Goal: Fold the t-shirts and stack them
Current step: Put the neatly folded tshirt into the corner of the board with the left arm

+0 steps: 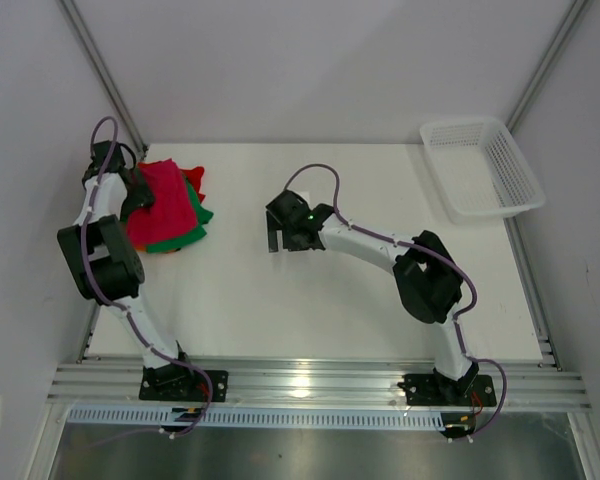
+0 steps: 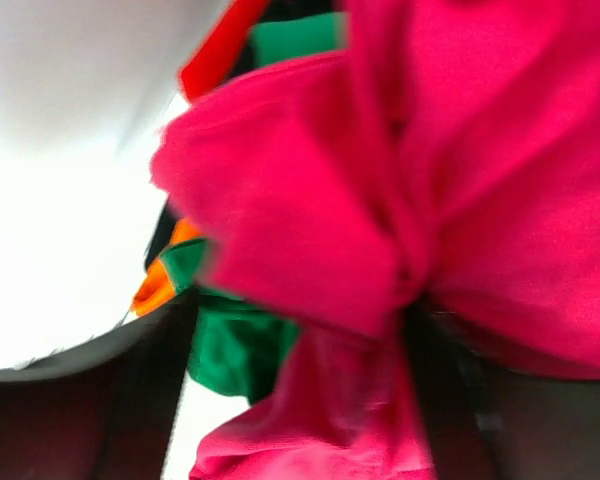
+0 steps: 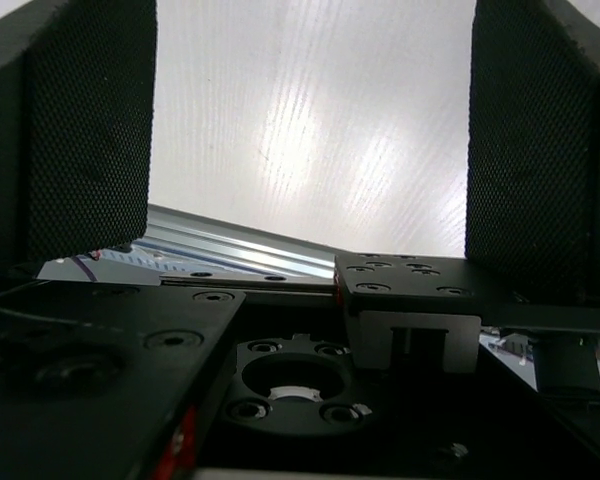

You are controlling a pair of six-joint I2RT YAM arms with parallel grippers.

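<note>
White table (image 1: 330, 300), both arms bolted at its near edge

White mesh basket (image 1: 460, 123) sits at the far right corner, well apart from the cloth

The t-shirts (image 1: 170, 215) lie in one loose stack at the far left of the table, beside the left arm. Layers are uneven, with edges fanning out toward the right and the near side

- crimson shirt (image 1: 168, 200) on top, the largest visible piece. From the left wrist it fills most of the view, bunched into soft folds that pinch together near the centre
- green shirt (image 2: 235, 350) under it, showing along the right and near edges
- red shirt (image 2: 220, 50), only a thin strip at the far edge
- orange shirt (image 2: 158, 285), a small corner poking out low in the pile

Left gripper (image 1: 137, 200) is down at the left side of the stack, against the crimson cloth. Its fingers are dark blurs in the wrist view, and the jaws stand open, but I cannot tell whether they hold cloth

Right gripper (image 3: 310, 130) is over bare table mid-way across, jaws spread wide, nothing between them
</note>
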